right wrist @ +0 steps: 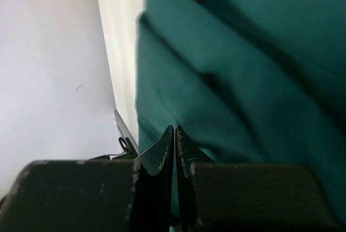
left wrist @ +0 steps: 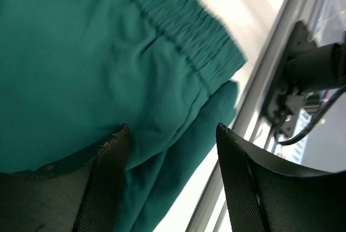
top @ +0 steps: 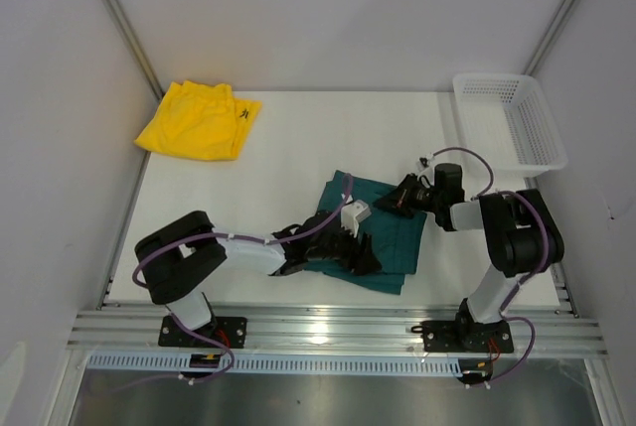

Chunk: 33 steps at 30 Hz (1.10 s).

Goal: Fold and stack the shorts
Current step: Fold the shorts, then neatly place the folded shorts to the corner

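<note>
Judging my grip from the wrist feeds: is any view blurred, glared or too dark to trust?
Top external: sharp, evenly lit, one glare patch on the metal rail. Left wrist: teal shorts fairly crisp, left fingers dark and soft, table washed out. Right wrist: shorts soft, right fingers nearly black.

The teal shorts (top: pixel 388 237) are a plain dark green-blue, their gathered waistband (left wrist: pixel 189 32) the same shade. The yellow shorts (top: pixel 199 120) are bright and plain (save one small dark logo (top: pixel 243 111)). The mesh basket (top: pixel 512 120) is white with a fine open grid, and the table (top: pixel 288 148) is white too.
</note>
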Motion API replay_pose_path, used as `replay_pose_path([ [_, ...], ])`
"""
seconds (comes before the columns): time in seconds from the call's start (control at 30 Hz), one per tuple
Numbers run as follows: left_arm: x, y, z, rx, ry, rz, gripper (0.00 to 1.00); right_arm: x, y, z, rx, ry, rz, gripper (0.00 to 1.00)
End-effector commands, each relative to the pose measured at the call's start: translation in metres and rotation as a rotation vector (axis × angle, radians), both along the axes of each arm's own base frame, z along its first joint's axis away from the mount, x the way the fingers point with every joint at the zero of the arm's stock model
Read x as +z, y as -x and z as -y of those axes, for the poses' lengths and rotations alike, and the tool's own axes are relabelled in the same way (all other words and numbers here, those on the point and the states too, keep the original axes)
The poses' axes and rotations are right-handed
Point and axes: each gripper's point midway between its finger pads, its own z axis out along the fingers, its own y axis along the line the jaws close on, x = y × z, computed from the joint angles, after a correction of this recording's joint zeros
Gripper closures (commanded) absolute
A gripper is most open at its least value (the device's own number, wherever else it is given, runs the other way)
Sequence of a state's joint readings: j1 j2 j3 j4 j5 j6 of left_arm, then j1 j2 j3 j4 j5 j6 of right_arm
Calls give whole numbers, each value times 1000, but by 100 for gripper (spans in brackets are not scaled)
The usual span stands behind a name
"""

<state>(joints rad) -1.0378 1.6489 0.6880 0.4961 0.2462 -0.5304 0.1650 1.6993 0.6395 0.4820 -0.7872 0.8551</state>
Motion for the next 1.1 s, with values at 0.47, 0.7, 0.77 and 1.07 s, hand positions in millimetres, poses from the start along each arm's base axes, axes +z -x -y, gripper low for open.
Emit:
replay_pose_path([
  [0.47, -8, 42, 11, -57, 55, -38, 41, -54, -13, 6, -29, -23, -56, 99],
  [0.7, 65, 28, -8, 27, 27, 47, 24, -15, -18, 7, 1, 117, 27, 91],
  [0.77, 88, 15, -19, 101, 24, 85, 21, 7, -18, 6, 4, 130, 78, 82],
  [1.07, 96, -78, -101, 371, -72, 52, 16, 58, 32, 22, -139, 340, 57, 26],
])
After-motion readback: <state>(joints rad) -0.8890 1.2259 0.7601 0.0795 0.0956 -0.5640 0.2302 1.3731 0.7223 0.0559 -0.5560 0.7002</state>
